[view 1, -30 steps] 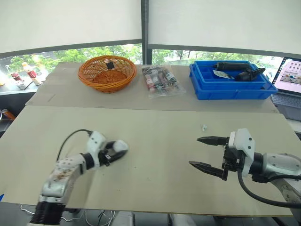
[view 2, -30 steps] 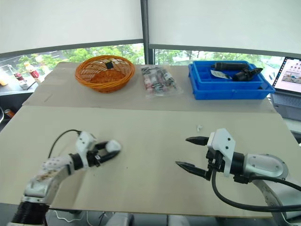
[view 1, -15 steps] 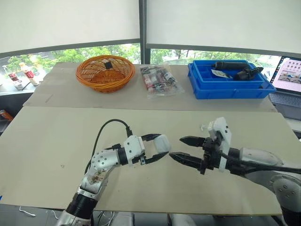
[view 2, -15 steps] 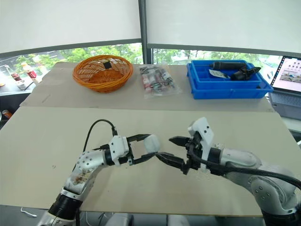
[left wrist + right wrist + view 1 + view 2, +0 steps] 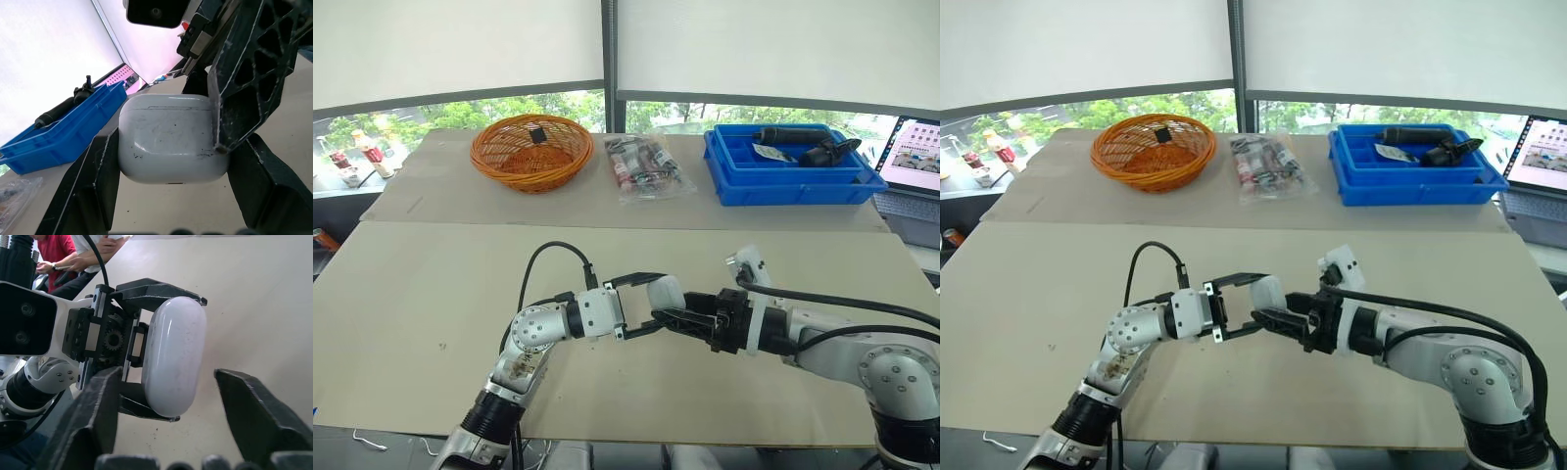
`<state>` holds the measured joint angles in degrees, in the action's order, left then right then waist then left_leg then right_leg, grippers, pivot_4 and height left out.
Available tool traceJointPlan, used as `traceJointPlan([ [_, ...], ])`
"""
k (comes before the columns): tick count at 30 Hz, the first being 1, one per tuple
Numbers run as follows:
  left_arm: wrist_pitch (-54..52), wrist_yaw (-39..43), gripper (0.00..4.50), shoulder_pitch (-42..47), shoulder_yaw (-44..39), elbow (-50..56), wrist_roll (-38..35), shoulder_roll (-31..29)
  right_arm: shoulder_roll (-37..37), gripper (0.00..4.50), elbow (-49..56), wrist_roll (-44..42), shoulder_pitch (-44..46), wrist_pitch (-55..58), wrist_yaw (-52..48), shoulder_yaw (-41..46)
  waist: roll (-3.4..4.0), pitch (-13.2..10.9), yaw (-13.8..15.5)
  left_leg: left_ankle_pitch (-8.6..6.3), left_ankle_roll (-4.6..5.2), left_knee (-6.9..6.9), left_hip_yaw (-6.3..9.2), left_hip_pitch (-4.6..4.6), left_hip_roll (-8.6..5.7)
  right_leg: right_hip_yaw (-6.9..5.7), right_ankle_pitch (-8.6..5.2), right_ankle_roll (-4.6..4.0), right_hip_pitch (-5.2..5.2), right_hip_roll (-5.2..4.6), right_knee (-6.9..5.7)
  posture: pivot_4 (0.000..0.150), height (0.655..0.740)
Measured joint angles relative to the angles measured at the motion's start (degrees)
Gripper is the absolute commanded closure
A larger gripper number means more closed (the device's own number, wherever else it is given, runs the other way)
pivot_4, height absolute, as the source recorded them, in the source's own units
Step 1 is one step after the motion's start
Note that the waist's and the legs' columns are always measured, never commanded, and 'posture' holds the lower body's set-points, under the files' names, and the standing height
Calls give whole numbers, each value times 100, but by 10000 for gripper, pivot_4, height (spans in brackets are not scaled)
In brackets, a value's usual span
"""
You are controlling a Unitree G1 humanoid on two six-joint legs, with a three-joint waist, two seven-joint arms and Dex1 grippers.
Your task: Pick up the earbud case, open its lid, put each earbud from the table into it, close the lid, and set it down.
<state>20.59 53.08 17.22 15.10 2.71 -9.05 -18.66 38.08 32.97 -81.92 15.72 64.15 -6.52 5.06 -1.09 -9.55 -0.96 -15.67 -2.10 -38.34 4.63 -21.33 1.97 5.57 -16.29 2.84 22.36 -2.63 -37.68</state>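
Far back on the left of the table sits an orange basket. Nearer, at mid-table, the left gripper clamps the white earbud case between its two black fingers and holds it above the tabletop, lid closed. Just right of it, the right gripper faces the case with its fingers spread wide, one on each side. One finger overlaps the case's edge; I cannot tell whether it touches. Along the back lie a plastic packet, a blue bin and a laptop.
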Motion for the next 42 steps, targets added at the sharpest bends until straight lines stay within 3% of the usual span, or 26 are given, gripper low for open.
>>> traceJointPlan([
  [4,60,-12,19233,-3,24,-31,12,-3,84,36265,-32,-233,56,-4,112,-26,0,0,0,0,0,0,1,0,1,-1,0,0,0,1,0,1500,7114],
  [5,80,-27,19233,-3,24,-35,36,-4,84,37409,-65,-289,56,-9,147,-29,0,0,0,0,0,0,1,0,0,-1,0,0,0,0,0,1500,7114],
  [13,258,-67,19233,-11,51,-144,30,55,178,37406,-113,-451,88,-37,239,-89,0,0,-1,0,0,0,1,0,1,-1,0,0,1,1,0,1500,7114],
  [17,152,-24,865,2,50,-147,-22,2,297,37406,-139,-361,165,-21,136,-253,0,0,-4,0,0,0,2,-1,1,-2,0,0,1,1,1,1500,7114],
  [19,-182,68,0,79,46,-185,-62,-171,464,37406,-138,-143,238,7,-49,-374,0,0,-4,0,0,0,2,-1,0,-2,0,1,1,1,0,1500,7114],
  [23,-2063,668,0,189,23,-184,-653,-926,1330,37407,10,951,654,54,-947,-805,9,-6,-59,0,1,5,3,-3,5,-4,-2,2,12,6,-1,1500,7114],
  [30,-4207,1246,0,830,265,462,-1106,-1369,2452,37407,417,3756,1300,-912,-2945,-2532,14,-10,-82,0,0,-40,7,-87,2,-7,-1,2,86,3,-23,1500,7114],
  [34,-4469,1221,0,1060,513,658,-1029,-1169,2498,37407,385,4842,1390,-1507,-3609,-2989,12,-11,-81,0,0,-45,7,-89,2,-7,-1,2,85,4,-25,1500,7114],
  [42,-4402,1147,0,1207,751,637,-755,-908,2273,37407,264,5609,1440,-1774,-4199,-3048,11,-12,-65,0,0,-48,7,-88,1,-6,-1,1,86,4,-31,1500,7114],
])
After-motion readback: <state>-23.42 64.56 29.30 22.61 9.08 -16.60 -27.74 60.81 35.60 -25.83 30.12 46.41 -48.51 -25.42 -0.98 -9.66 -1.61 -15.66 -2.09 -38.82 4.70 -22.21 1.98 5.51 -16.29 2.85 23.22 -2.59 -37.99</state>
